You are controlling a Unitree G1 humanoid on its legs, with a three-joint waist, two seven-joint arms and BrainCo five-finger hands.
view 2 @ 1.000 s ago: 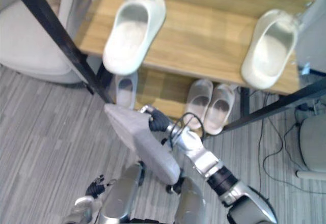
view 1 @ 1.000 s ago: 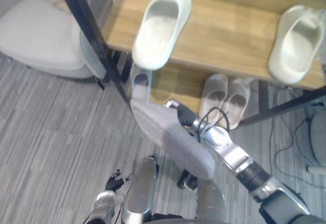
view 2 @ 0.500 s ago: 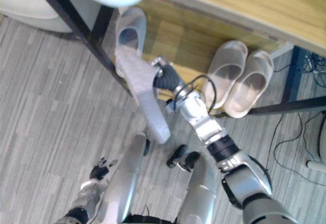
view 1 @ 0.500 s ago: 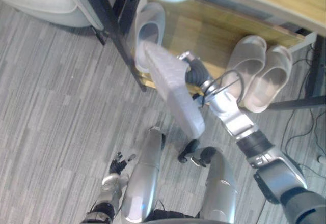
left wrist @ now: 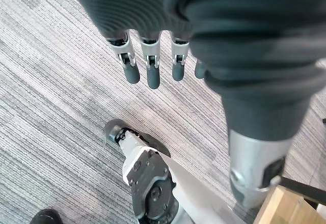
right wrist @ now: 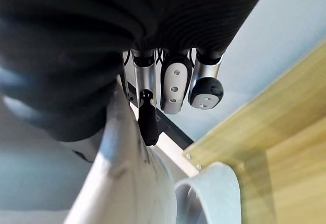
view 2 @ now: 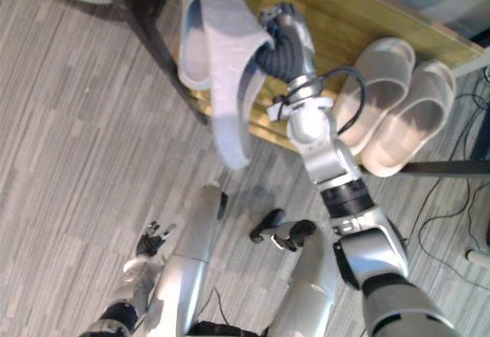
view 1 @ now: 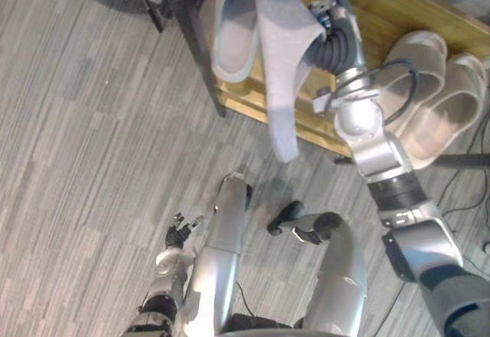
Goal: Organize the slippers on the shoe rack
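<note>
Nothing legible on my feeds.
I find no lettering, number or sign to read on the grey slipper [view 1: 279,46] or the shoe rack [view 1: 383,8].

Bright, even light falls across the striped grey floor [view 1: 84,122], casting faint, soft shadows.

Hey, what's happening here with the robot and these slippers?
The robot's right hand grips a grey slipper by the edge of its upper and holds it, tilted, at the front of the rack's lower shelf, right beside a second grey slipper lying there. A beige pair sits farther right on the same shelf. The left hand hangs open, holding nothing.
</note>
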